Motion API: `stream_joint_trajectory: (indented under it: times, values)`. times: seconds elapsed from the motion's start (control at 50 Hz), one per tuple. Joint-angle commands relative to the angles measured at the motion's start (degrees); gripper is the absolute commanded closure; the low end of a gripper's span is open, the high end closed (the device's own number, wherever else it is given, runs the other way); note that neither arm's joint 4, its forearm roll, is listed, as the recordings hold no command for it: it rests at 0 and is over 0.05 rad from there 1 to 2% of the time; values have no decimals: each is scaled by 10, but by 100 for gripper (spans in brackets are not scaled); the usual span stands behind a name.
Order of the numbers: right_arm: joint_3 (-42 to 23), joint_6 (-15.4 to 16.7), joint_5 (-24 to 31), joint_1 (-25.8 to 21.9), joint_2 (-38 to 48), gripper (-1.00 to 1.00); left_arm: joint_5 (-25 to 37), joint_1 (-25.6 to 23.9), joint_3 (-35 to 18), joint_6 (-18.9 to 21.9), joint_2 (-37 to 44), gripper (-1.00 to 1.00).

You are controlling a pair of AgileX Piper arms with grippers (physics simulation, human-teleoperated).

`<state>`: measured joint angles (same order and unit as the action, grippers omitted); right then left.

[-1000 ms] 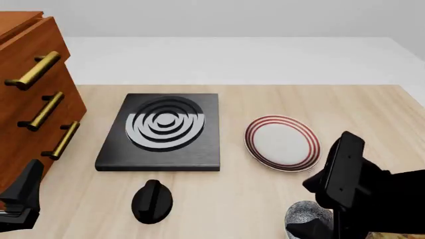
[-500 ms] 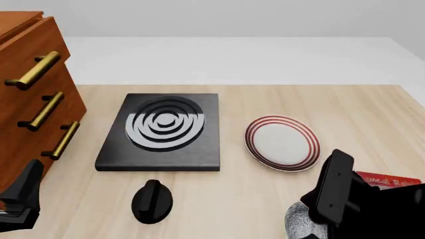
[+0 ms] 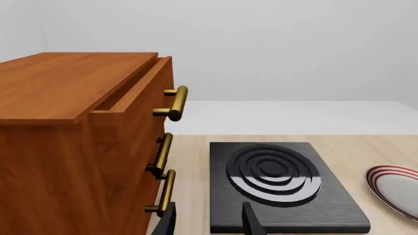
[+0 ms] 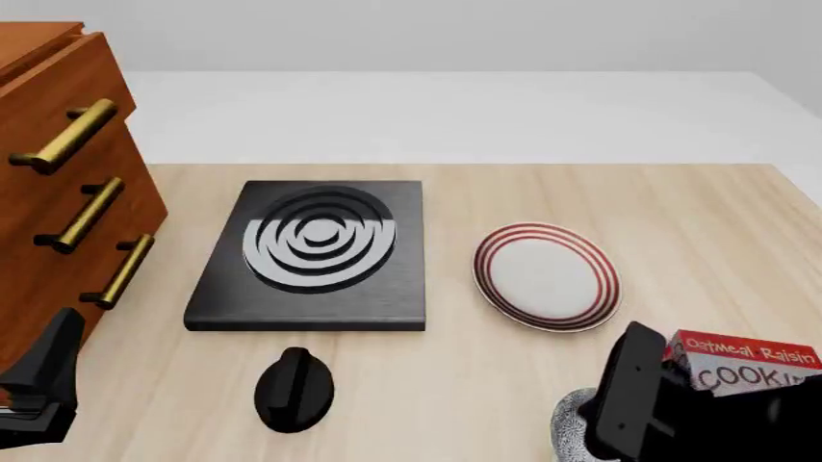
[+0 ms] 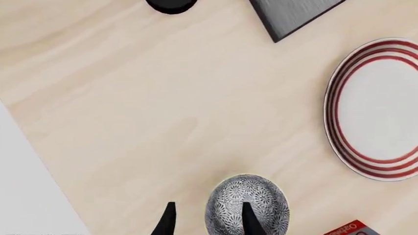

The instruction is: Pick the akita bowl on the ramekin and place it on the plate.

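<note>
Right gripper (image 5: 205, 221) hangs over the akita bowl (image 5: 247, 204), fingers spread: one over the bowl's inside, the other outside its rim above bare surface (image 5: 130, 112). Nothing gripped. Bowl upright, mouth up, round with no long axis, at the near edge. Ramekin not seen. Plate (image 4: 546, 276) well apart, beyond. Front view shows a cookie box (image 4: 745, 363) beside the arm. Left gripper (image 3: 207, 223) open, empty, near the drawers (image 3: 78, 142).
</note>
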<state>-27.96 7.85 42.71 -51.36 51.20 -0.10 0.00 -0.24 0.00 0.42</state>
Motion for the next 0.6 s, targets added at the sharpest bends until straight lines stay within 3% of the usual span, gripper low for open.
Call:
stream_joint_trajectory:
  times: [0.02,0.6]
  values:
    - [18,-10,-23,-9,15,-100,0,0,0,0,0,-100]
    - [61,4,-81,1,53,-100,0,0,0,0,0,-100]
